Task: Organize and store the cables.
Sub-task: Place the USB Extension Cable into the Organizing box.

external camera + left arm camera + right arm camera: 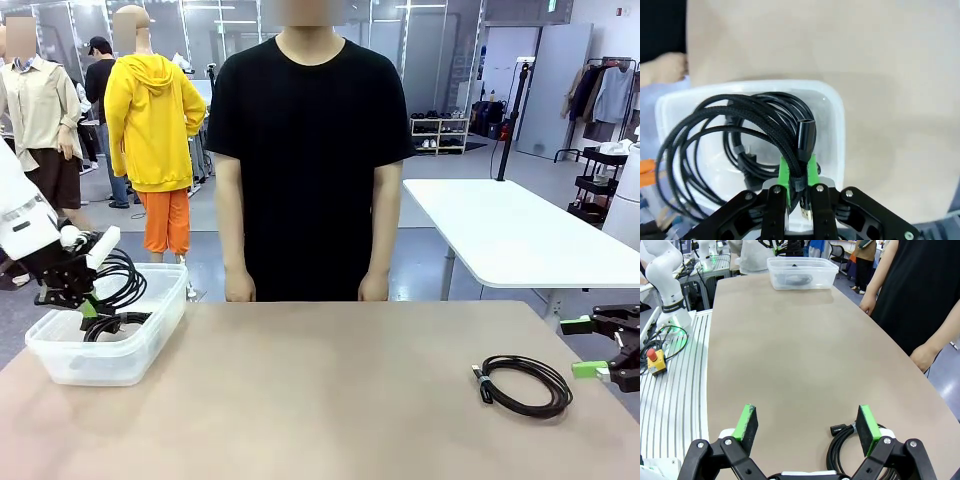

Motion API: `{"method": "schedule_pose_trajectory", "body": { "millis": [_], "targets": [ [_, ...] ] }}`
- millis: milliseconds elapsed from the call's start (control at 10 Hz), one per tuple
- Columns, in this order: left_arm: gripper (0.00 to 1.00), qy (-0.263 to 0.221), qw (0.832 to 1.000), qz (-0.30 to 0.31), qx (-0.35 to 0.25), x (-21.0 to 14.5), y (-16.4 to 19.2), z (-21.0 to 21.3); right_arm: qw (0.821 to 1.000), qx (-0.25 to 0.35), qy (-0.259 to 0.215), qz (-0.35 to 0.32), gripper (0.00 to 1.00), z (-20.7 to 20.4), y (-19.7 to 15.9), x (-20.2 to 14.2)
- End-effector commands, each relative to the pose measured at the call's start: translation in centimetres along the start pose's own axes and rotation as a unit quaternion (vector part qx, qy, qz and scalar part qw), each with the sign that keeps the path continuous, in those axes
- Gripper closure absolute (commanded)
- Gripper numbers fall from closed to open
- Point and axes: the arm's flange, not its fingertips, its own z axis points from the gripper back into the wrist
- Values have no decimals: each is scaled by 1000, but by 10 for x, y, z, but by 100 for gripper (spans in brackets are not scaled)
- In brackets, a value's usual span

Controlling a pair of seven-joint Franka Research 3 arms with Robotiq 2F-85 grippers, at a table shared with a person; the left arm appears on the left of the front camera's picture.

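My left gripper hangs over a clear plastic bin at the table's left edge, shut on a coiled black braided cable. In the left wrist view the green pads of the left gripper pinch the cable's strands near a black plug. A second cable lies on the bin's floor. Another coiled cable rests on the table at the right. My right gripper stands open just right of it; the right gripper holds nothing, and that cable lies under its right finger.
A person in a black shirt stands at the far edge, hands hanging down; one hand is near the table's edge. The bin stands far across the bare tan tabletop. A white table stands behind at the right.
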Motion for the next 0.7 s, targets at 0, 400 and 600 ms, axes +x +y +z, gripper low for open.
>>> {"method": "schedule_pose_trajectory", "body": {
  "millis": [0,400,600],
  "targets": [
    [84,-4,1000,21,-2,-7,24,-14,1000,-3,-8,-11,0,0,-2,3],
    [84,0,998,49,-41,-13,40,-54,1000,-3,-8,-11,0,0,-2,3],
    [84,0,996,62,-56,-16,37,-66,1000,-3,-8,-11,0,0,-2,3]
  ]
}}
